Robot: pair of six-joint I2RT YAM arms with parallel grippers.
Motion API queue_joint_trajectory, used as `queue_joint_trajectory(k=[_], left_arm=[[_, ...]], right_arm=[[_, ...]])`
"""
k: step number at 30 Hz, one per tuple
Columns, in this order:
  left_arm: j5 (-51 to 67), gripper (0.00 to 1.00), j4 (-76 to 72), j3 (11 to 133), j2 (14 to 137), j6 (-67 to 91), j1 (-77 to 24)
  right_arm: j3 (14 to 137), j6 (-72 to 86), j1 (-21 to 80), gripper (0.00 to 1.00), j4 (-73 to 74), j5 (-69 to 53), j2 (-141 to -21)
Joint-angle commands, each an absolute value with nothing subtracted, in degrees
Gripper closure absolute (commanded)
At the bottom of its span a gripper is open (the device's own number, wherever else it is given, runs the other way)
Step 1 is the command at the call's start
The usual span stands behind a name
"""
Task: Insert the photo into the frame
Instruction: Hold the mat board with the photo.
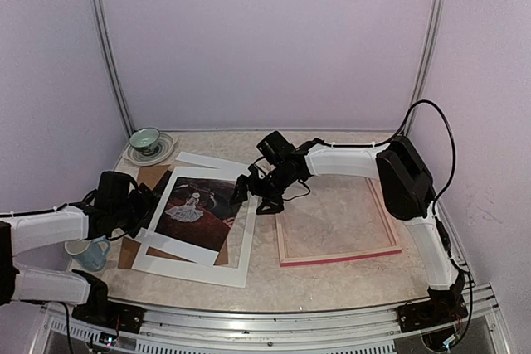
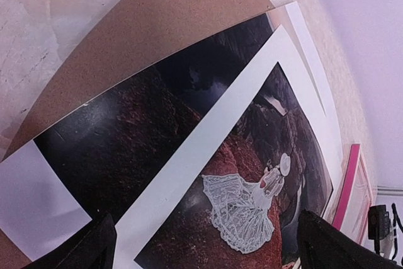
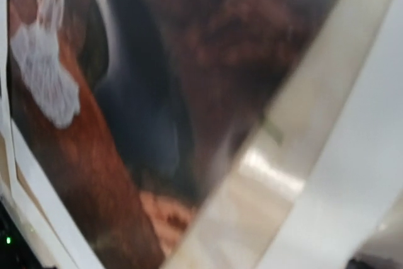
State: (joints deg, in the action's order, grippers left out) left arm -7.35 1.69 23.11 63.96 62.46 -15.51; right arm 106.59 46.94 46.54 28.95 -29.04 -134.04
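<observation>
**Top external.** The photo (image 1: pixel 197 207), a dark reddish-brown and black print with a small pale figure in a white dress, lies flat on the surface (image 1: pixel 332 283), left of centre. It is skewed against the white mat border (image 1: pixel 239 267), with the plain brown backing board (image 1: pixel 152 176) underneath. The frame (image 1: pixel 336 256), thin-railed with pale wood up and a pink outer edge, lies flat to the right and apart from the stack. The left fingers (image 1: pixel 151 203) sit at the print's left edge and the right fingers (image 1: pixel 246 188) at its right edge. A green cup on a saucer (image 1: pixel 148 143) stands behind, and a pale blue mug (image 1: pixel 87 252) stands near the left arm.

**Left wrist.** The left fingers (image 2: pixel 94 247) are spread wide, with nothing between them. They are low over the photo (image 2: pixel 252 155). One mat rail crosses the print diagonally, so part of the print appears tucked under it.

**Right wrist.** Blurred close view of the photo (image 3: pixel 126 124) and a mat rail. The fingers are out of shot here. Judged from the top view, they stand apart and clamp nothing.

**Handling, judged.** The print looks thin, light, floppy and glossy. It probably creases easily and is hard to lift off a flat surface. The best hold is likely a free edge or corner, raised from both sides to limit sag. The overlapping mat rail may drag along with it.
</observation>
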Motion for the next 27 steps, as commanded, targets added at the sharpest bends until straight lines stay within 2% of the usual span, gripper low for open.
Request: queue_joint_trajectory(k=[1,9,13,27], left_arm=[[-7.98,0.01,0.48,23.89,63.95,61.44,-16.49],[-9.35,0.01,0.6,25.1,65.07,61.41,-18.12],[-9.82,0.01,1.07,25.12,65.42,61.48,-18.14],[-13.62,0.01,0.72,23.44,70.15,61.1,-17.09]], right_arm=[[110.53,45.79,45.92,0.01,28.88,-28.95,-139.32],[121.33,47.33,45.89,0.01,27.4,-32.94,-147.4],[122.31,49.7,45.89,0.01,24.31,-35.85,-149.09],[113.96,43.27,45.53,0.01,28.3,-29.62,-137.66]])
